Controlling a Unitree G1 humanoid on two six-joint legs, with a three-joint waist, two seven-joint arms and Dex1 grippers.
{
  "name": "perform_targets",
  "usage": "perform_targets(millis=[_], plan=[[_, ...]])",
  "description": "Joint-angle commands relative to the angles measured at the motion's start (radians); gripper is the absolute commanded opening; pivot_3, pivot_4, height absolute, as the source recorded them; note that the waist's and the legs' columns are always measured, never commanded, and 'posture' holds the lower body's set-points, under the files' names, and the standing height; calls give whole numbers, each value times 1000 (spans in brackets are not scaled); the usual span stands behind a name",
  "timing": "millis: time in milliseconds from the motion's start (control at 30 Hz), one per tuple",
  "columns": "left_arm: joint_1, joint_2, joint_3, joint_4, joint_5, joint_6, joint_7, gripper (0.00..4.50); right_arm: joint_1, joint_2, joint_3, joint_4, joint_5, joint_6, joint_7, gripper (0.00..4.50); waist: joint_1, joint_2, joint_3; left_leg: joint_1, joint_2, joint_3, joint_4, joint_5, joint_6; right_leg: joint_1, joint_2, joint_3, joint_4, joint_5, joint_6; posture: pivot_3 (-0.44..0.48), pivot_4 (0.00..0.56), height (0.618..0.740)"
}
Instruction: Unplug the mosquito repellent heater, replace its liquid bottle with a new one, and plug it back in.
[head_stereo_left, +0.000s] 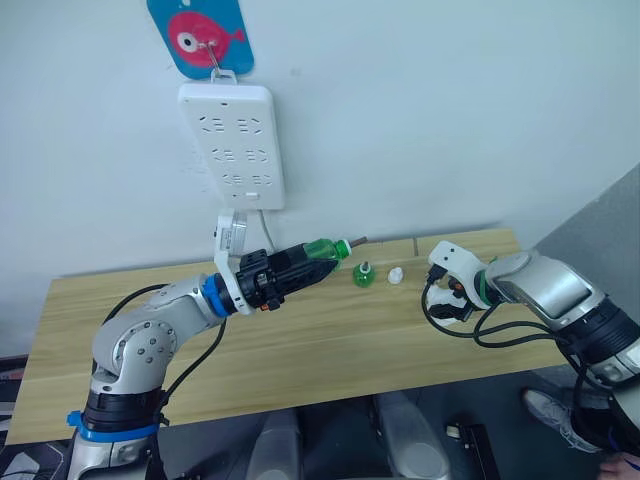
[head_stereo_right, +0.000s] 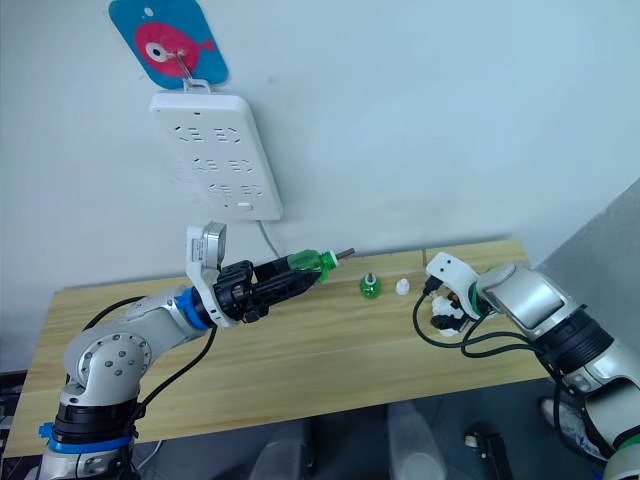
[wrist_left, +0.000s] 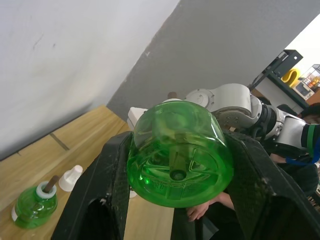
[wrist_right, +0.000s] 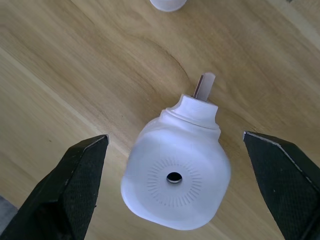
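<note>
The small white rounded plastic mosquito repellent heater (wrist_right: 176, 177) lies unplugged on the pale wooden worktop (head_stereo_left: 330, 350), vent hole up, with a metal prong sticking out of its narrower end. The right claw (wrist_right: 175, 187) hangs directly over it with its two black fingers spread wide, one on each side of the shell and touching neither.

The left claw (head_stereo_left: 312, 262) is pinched on a translucent green plastic liquid bottle (head_stereo_left: 328, 249), held above the worktop with its wick end towards the right arm. A second small green bottle with a white collar and brown wick (head_stereo_left: 364, 274) stands upright near the back edge, a small white cap (head_stereo_left: 396, 275) just beside it. The long white power strip (head_stereo_left: 240, 146) hangs on the wall with its sockets empty.

The heater looks light, hollow and stiff, and its glossy curved shell will probably slip under hard fingers. The flatter sides of the wide body seem the safest hold, away from the prongs and the narrow neck. The held bottle also looks light and smooth, so it may twist while being threaded in, and its wick looks fragile.
</note>
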Motion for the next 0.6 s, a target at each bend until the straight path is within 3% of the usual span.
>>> perform_targets(millis=[33, 600], plan=[[6, 0, 19, -51, -18, -12, 6, 2277, -6, 12, -5, 10, -37, 13, 37, 4500, 0, -1, 3, 0, 0, 0, 0, 0, 0, 0, 0, 0, 0, 0, 0, -201, 368, 740], [73, -37, 11, -92, -2, -56, 53, 2277, -21, 88, 23, 88, -173, 26, 138, 4500, 3, -5, 14, -1, 0, -1, 0, 0, 0, 0, -1, -1, 0, 0, 0, -147, 355, 740]])
